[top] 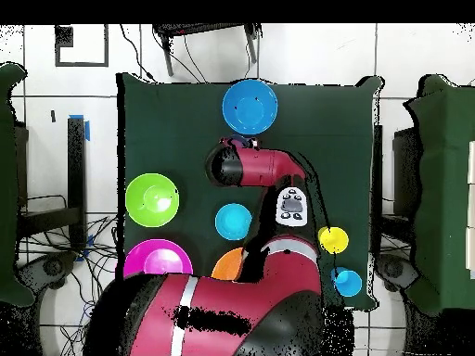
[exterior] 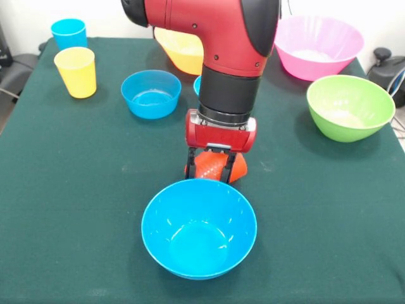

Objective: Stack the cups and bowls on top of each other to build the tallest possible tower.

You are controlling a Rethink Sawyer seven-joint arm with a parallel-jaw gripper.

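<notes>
My gripper (exterior: 211, 167) is low over the middle of the green table, its fingers closed around the orange-red ribbed cup (exterior: 218, 166), which lies tilted on its side just behind the medium blue bowl (exterior: 199, 228). In the overhead view my arm (top: 255, 167) hides the gripper and the cup; the medium blue bowl (top: 250, 106) shows beyond it. A small blue bowl (exterior: 150, 93) stands at the left, and another small blue bowl (exterior: 197, 84) is mostly hidden behind the arm. The yellow cup (exterior: 77, 71) and the sky blue cup (exterior: 68, 33) stand upright at the far left.
The yellow-orange bowl (exterior: 180, 50) stands at the back behind my arm, the pink bowl (exterior: 318, 45) at the back right and the green bowl (exterior: 350, 106) at the right. Each bowl stands alone on the table (exterior: 76, 190).
</notes>
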